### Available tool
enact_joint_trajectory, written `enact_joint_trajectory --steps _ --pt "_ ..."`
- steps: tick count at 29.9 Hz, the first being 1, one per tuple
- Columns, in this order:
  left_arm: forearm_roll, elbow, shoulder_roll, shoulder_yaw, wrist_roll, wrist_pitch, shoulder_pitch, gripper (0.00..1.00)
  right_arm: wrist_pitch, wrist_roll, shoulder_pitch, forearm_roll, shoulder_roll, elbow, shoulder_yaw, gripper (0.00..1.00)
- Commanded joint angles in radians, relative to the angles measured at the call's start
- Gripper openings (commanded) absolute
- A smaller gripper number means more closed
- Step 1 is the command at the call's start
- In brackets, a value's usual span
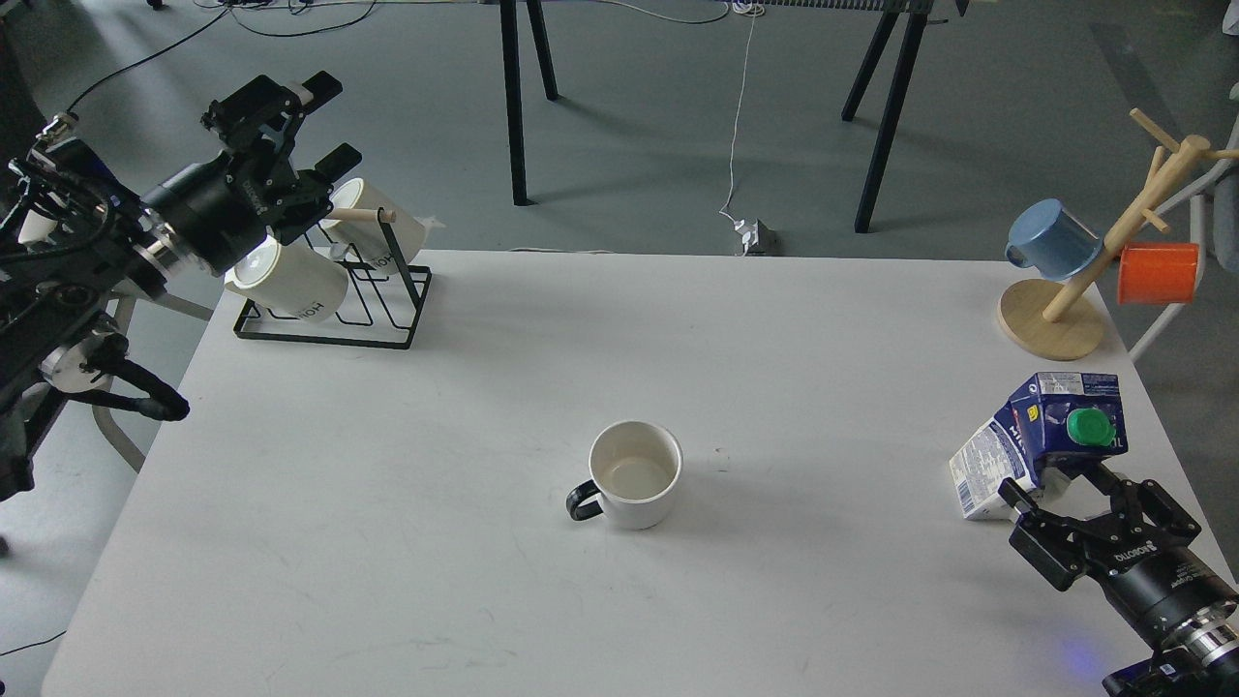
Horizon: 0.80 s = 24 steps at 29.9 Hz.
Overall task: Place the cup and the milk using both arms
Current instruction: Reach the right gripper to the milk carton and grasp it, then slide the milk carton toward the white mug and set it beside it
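A white cup (635, 473) with a black handle stands upright near the middle of the white table (484, 581), handle pointing left. A blue and white milk carton (1041, 442) with a green cap stands near the table's right edge. My right gripper (1058, 487) is open, its fingertips at the carton's near lower side, not closed on it. My left gripper (327, 124) is open and empty, raised above the black wire mug rack (329, 300) at the table's far left corner.
The rack holds two white mugs (286, 278). A wooden mug tree (1074, 290) at the far right carries a blue cup (1050, 235) and an orange cup (1158, 272). Black table legs stand on the floor behind the table.
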Motion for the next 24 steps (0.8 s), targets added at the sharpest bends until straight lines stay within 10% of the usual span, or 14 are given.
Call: enact_joint_trajectory --steps 1,5,9,24 --pt "0.000 0.002 -0.002 0.000 0.000 0.000 0.014 0.88 0.000 0.000 0.028 -0.002 0.023 -0.024 0.000 0.97" --pt "0.000 0.002 -0.002 0.000 0.000 0.000 0.023 0.89 0.000 0.000 0.034 -0.009 0.034 -0.026 0.000 0.80" --pt "0.000 0.009 -0.002 0.000 0.000 0.000 0.023 0.89 0.000 0.000 0.035 -0.012 0.043 -0.026 0.002 0.42" --pt "0.003 0.012 -0.003 0.008 0.000 0.000 0.039 0.89 0.000 0.000 0.084 -0.109 0.098 0.112 -0.021 0.30"
